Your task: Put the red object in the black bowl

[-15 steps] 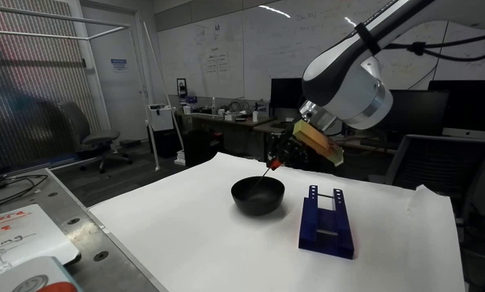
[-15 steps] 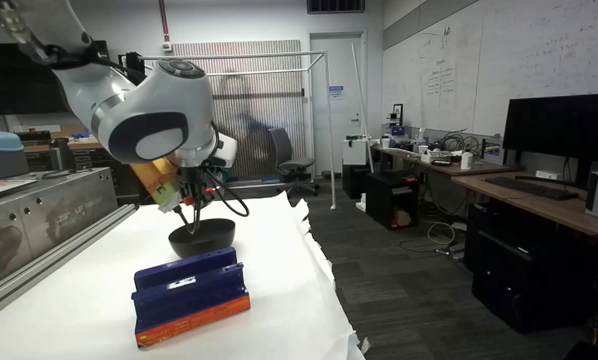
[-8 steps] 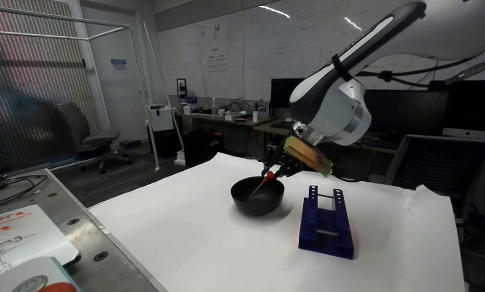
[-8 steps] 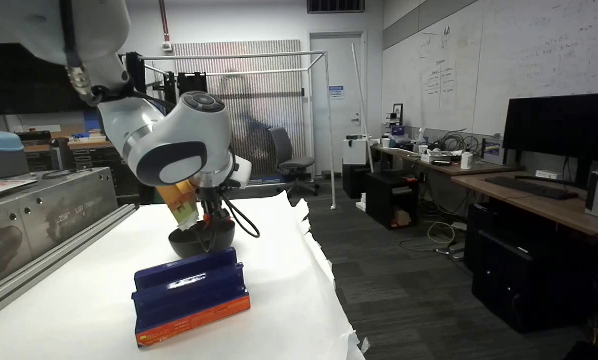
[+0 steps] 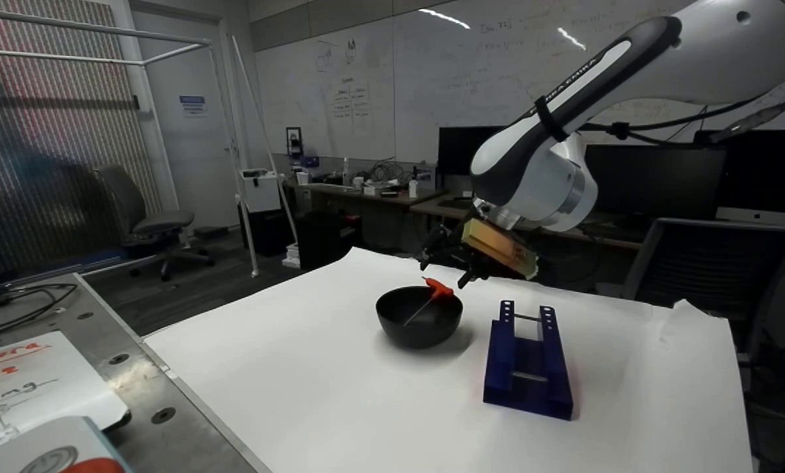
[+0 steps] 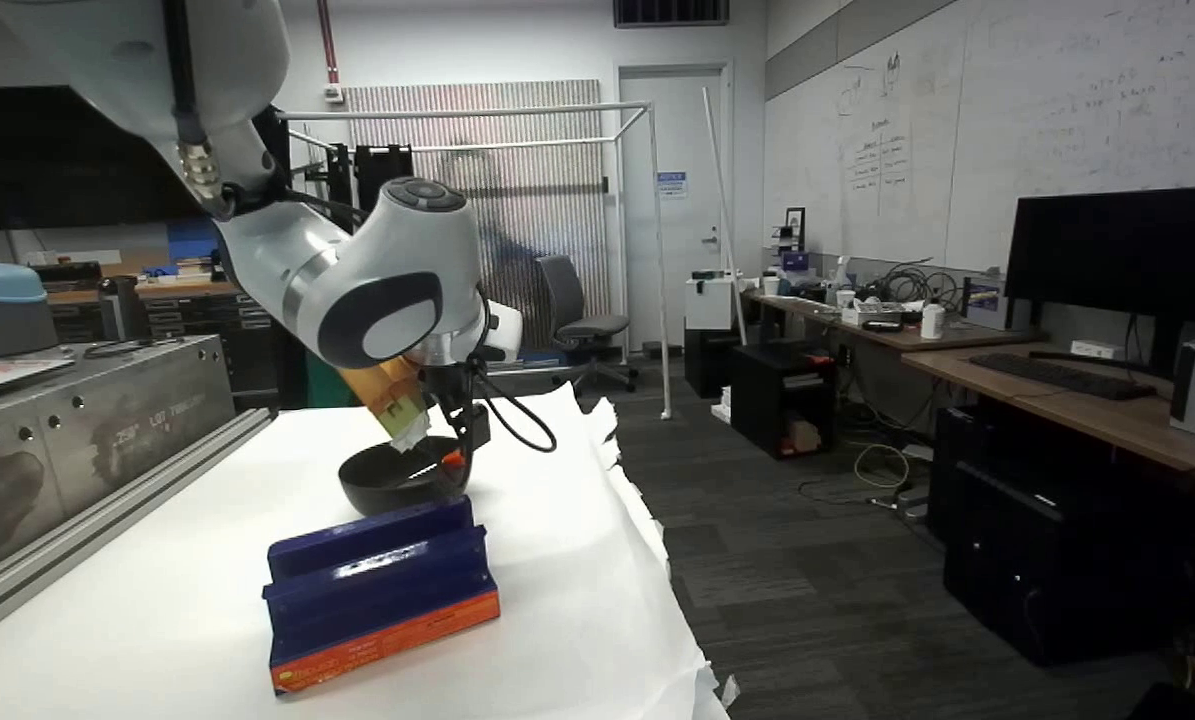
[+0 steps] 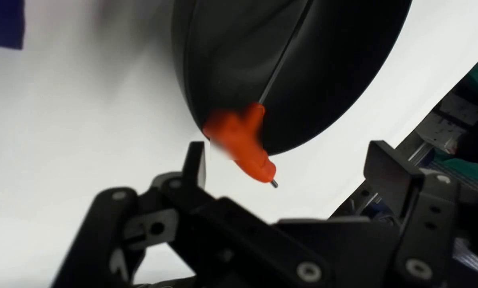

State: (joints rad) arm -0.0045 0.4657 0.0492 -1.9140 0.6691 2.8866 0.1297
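Observation:
The red object is a red-orange handle [image 7: 243,140] with a thin metal shaft. It leans in the black bowl [image 5: 418,334], the shaft slanting down inside and the handle resting over the rim. Part of the handle sticks out past the bowl's edge, as an exterior view of the red object [image 5: 439,290] shows too. Just above it hovers my gripper [image 5: 443,274], its jaws spread wide. In the wrist view nothing is pinched by the gripper [image 7: 287,146]; the handle lies beyond the fingertips, apart from the right one. Hanging cables partly cover the red object [image 6: 453,459] in an exterior view.
A dark blue rack [image 5: 497,378] with an orange-red strip [image 6: 387,640] along its side stands close to the bowl on the white paper [image 5: 313,381]. A yellow-orange block [image 5: 497,246] is fixed to the gripper's side. A metal ledge [image 5: 188,427] borders the table.
My gripper came down to the bowl with the red object in its grip, then opened and let it go. The handle now rests on the bowl's rim; the fingers have lifted slightly off it.

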